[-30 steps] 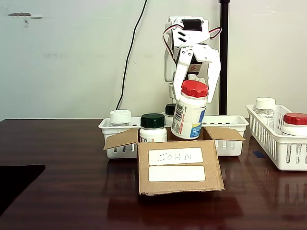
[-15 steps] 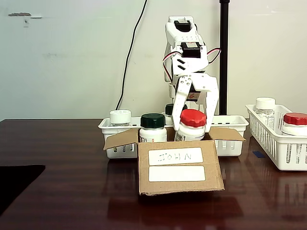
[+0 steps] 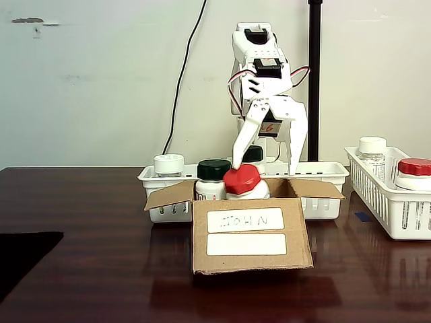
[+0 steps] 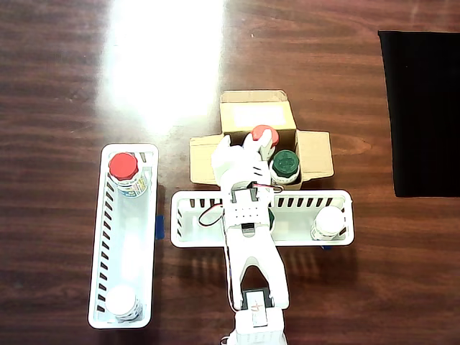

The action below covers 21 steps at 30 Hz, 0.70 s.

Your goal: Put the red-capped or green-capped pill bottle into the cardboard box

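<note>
The red-capped pill bottle (image 3: pixel 241 180) (image 4: pixel 264 135) leans inside the cardboard box (image 3: pixel 249 232) (image 4: pixel 316 154), with its cap and shoulder showing above the rim. A green-capped bottle (image 3: pixel 214 175) (image 4: pixel 284 164) stands in the box beside it. My white gripper (image 3: pixel 266 163) (image 4: pixel 241 147) hangs open just above the box. Its fingers are spread wide and hold nothing; one ends close to the red cap.
Behind the box is a white slotted basket (image 3: pixel 323 176) (image 4: pixel 190 223) holding a white-capped bottle (image 3: pixel 169 163) (image 4: pixel 329 221). A second basket (image 3: pixel 387 202) (image 4: pixel 100 237) holds a red-capped bottle (image 3: pixel 414 171) (image 4: pixel 123 167) and a white-capped one (image 3: pixel 372 148) (image 4: pixel 122 302). A black mat (image 4: pixel 420 108) lies at the table edge.
The gripper came down with the red-capped bottle into the box, then opened and let it go. The bottle now leans inside the box.
</note>
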Each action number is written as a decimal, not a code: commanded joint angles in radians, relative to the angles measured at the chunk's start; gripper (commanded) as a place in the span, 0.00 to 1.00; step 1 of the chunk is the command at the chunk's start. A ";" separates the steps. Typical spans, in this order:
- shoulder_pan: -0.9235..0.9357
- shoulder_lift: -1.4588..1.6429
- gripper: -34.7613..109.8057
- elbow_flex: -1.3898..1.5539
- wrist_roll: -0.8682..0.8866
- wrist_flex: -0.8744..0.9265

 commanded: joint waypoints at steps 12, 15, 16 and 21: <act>-0.051 0.512 0.30 -0.012 -0.044 0.592; -0.054 0.584 0.20 -0.025 -0.035 0.733; -0.049 0.607 0.21 -0.026 -0.029 0.772; -0.003 0.753 0.25 -0.026 0.026 0.951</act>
